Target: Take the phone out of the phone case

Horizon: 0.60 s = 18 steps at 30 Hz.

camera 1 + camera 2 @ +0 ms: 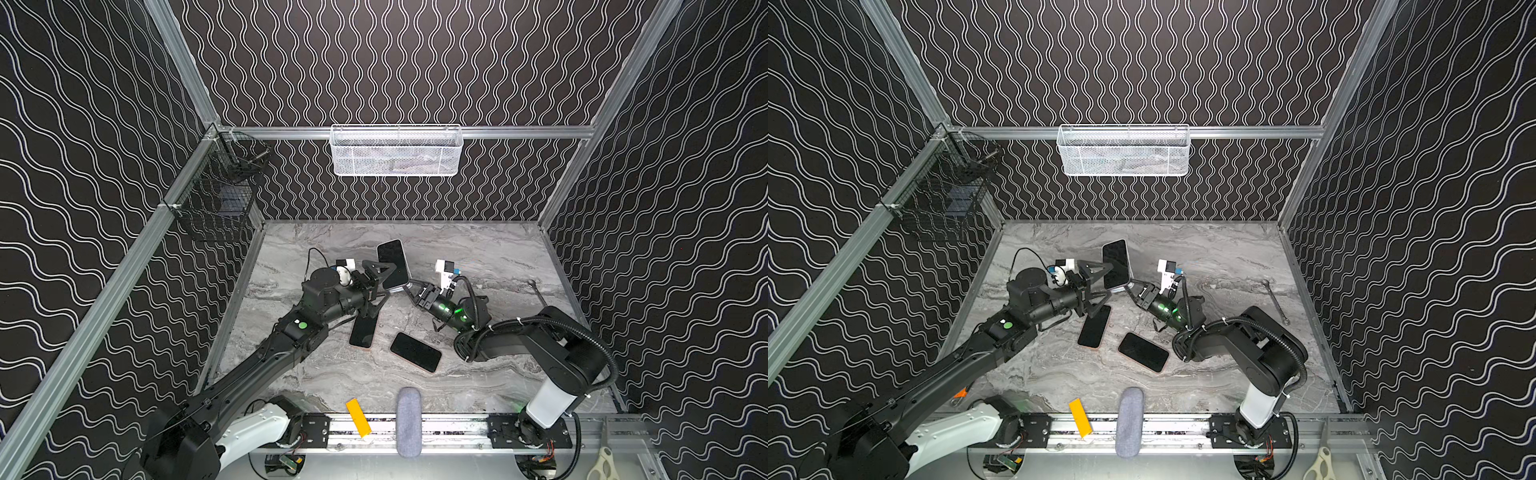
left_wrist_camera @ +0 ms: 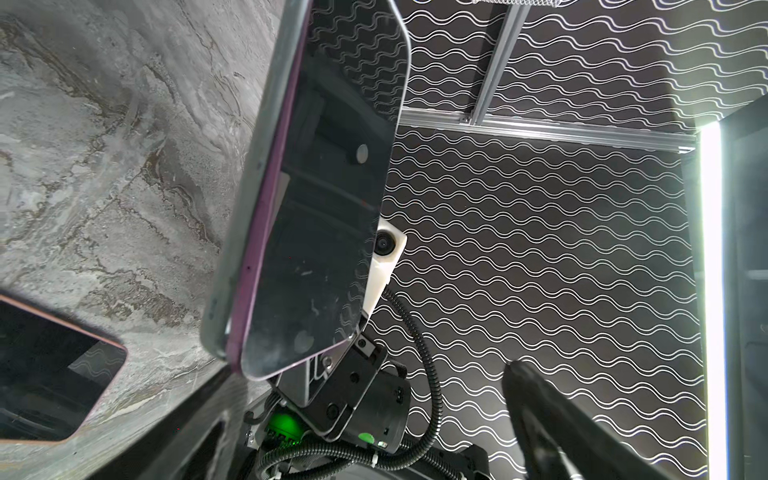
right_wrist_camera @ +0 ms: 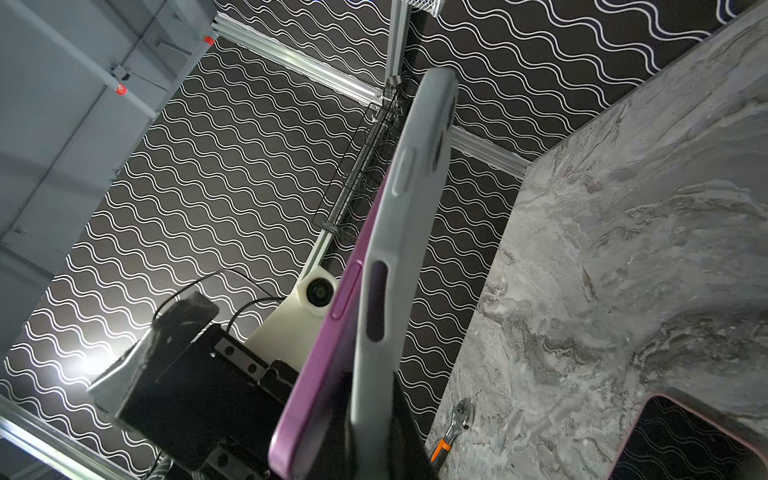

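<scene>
Left pincer gapes wide, its black triangular-strutted fingers straddling the phone; whether they touch it cannot be told. Just below that pincer a flat black slab lies on the veined grey marble table, with a second slab near it. The phone, a rounded rectangle of glossy dark glass with a purple rim, stands tilted above the table, its lower end peeled partly out of the matte grey case. Right pincer is clamped on the case's lower end. Well right of it lies a slim metal wrench.
</scene>
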Each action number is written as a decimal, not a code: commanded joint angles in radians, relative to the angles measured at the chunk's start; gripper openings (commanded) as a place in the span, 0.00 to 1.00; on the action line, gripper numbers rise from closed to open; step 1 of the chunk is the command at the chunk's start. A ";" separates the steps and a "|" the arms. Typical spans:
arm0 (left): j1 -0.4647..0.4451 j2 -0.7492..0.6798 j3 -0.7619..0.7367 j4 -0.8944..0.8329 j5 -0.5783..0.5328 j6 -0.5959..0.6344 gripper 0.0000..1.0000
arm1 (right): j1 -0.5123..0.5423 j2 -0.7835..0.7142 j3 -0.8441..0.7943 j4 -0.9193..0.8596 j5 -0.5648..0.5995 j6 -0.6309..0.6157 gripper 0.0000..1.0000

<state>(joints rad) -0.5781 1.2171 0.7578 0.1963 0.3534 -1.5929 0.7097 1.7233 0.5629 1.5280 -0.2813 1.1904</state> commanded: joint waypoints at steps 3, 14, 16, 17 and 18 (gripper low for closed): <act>0.001 -0.003 -0.018 0.048 -0.042 0.012 0.99 | 0.013 -0.006 -0.003 0.135 0.006 -0.002 0.04; 0.001 -0.014 -0.029 0.048 -0.070 0.013 0.91 | 0.030 0.004 -0.018 0.159 0.017 0.000 0.04; 0.001 -0.016 -0.031 0.048 -0.075 0.011 0.90 | 0.033 0.003 -0.022 0.157 0.021 -0.004 0.04; 0.001 -0.018 -0.029 0.048 -0.073 0.010 0.90 | 0.034 0.002 -0.024 0.157 0.021 -0.004 0.04; 0.001 -0.017 -0.027 0.048 -0.071 0.011 0.89 | 0.034 0.001 -0.027 0.159 0.023 -0.005 0.04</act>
<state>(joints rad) -0.5781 1.2018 0.7288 0.2066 0.3088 -1.5925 0.7395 1.7290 0.5400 1.5322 -0.2459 1.1896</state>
